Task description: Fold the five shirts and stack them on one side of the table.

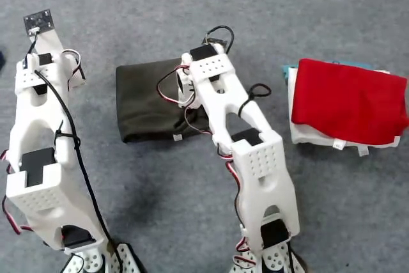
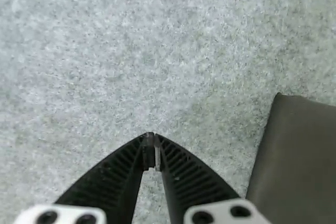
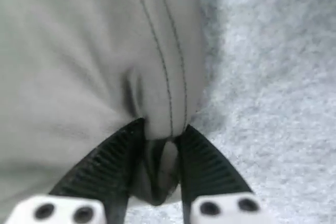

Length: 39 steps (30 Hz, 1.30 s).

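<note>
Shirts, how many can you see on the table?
4. A dark shirt lies in the middle, pinched by the right pincer. Piled at one side: red shirt on top, white shirt under it, teal shirt peeking out behind. Another may hide between.

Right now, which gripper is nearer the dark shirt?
Right. The right gripper is pinching an edge of the dark shirt. The left gripper is shut over bare table beside that shirt, without touching it.
</note>
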### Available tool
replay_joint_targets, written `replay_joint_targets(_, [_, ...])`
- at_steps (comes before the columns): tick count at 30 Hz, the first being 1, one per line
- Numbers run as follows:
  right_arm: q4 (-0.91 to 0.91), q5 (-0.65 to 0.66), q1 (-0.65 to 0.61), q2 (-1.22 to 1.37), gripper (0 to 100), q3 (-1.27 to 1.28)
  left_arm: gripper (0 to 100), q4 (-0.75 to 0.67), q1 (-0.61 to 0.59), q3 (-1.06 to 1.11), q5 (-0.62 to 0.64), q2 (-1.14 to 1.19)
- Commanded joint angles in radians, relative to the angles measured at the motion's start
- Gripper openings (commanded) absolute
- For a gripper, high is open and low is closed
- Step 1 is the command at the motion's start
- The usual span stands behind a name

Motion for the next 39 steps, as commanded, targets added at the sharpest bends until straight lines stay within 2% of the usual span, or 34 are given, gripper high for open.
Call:
replay_joint_targets(1, [0.021, 0.037, -0.009, -0.010, 1.4, -0.018, 3, 0.005, -0.007, -0.007, -0.009, -0.057])
replay_joint_targets(7, [0.163, 0.123, 0.017, -0.010, 1.4, -0.196, 3, 0.005, -0.044, -0.013, -0.009, -0.057])
replay_joint_targets(11, [0.224, 0.199, 0.087, -0.038, 1.3, -0.340, 3, 0.005, -0.062, -0.015, -0.018, -0.057])
replay_joint_targets(19, [0.224, 0.371, 0.252, -0.329, 1.3, -0.137, 3, 0.005, -0.061, -0.013, -0.049, -0.057])
replay_joint_targets(25, [0.222, 0.562, 0.477, -0.549, 1.3, -0.077, 3, 0.003, -0.038, -0.013, -0.046, -0.057])
replay_joint_targets(31, [0.222, 0.763, 0.738, -0.651, 1.3, -0.077, 3, 0.003, 0.001, -0.013, -0.044, -0.057])
replay_joint_targets(39, [0.216, 0.885, 1.007, -0.647, 1.4, -0.131, 3, 0.003, 0.039, -0.008, -0.043, -0.057])
